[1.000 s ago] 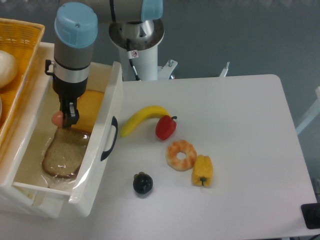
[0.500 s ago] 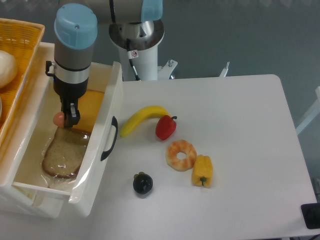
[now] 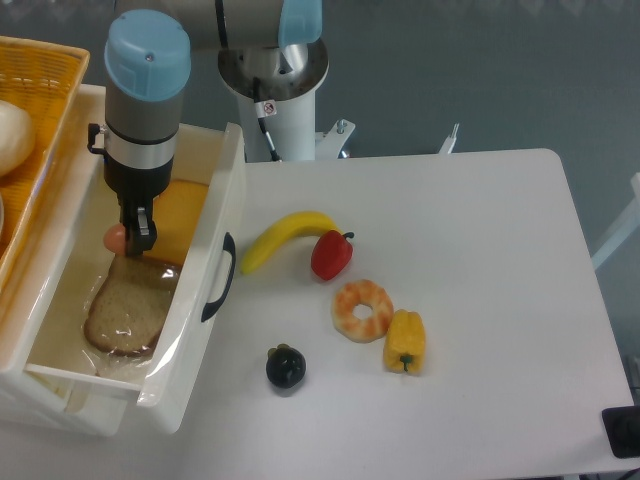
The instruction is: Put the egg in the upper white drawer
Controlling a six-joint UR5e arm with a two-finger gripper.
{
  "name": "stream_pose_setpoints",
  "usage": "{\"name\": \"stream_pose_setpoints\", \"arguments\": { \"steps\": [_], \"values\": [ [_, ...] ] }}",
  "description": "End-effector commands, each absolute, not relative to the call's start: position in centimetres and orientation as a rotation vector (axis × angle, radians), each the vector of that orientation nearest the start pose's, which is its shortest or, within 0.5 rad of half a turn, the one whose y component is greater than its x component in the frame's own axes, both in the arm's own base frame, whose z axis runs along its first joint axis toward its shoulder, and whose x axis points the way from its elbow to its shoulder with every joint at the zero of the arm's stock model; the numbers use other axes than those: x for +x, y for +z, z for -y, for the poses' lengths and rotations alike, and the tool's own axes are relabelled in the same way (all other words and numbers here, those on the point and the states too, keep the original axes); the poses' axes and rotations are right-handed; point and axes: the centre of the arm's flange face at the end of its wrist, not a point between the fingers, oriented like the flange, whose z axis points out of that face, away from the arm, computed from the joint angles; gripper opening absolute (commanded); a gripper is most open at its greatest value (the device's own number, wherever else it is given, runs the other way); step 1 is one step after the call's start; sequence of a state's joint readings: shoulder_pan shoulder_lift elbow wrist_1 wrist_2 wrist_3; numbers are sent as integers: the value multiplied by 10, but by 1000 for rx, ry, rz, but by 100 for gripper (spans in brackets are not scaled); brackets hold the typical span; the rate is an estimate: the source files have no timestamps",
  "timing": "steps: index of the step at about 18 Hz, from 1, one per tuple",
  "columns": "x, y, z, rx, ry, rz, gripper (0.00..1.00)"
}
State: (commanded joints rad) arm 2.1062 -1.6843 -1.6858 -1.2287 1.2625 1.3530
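The egg [image 3: 113, 238], a small salmon-pink oval, hangs inside the upper white drawer [image 3: 196, 300], just above the top edge of a bread slice [image 3: 128, 308]. My gripper [image 3: 127, 240] reaches straight down into the drawer and is shut on the egg. One dark finger [image 3: 141, 230] shows on the egg's right side; the other finger is hidden under the wrist. The drawer is pulled out at the left of the table, its curved black handle [image 3: 218, 277] facing right.
An orange cheese block [image 3: 178, 215] also lies in the drawer. An orange-yellow basket [image 3: 40, 75] with a white lump [image 3: 12, 135] stands at far left. On the table lie a banana [image 3: 285, 236], red pepper [image 3: 331, 254], shrimp ring [image 3: 362, 310], yellow pepper [image 3: 405, 341] and dark plum [image 3: 285, 367].
The arm has hardly moved, and the egg has stayed with it. Nothing else has moved.
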Motion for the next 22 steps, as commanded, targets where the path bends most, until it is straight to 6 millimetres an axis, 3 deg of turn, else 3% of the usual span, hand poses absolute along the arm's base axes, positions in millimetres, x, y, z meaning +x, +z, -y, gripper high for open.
{"name": "stream_pose_setpoints", "arguments": {
  "steps": [22],
  "values": [
    [-134,401,-550,-2606,-138,-1159,45]
  ]
}}
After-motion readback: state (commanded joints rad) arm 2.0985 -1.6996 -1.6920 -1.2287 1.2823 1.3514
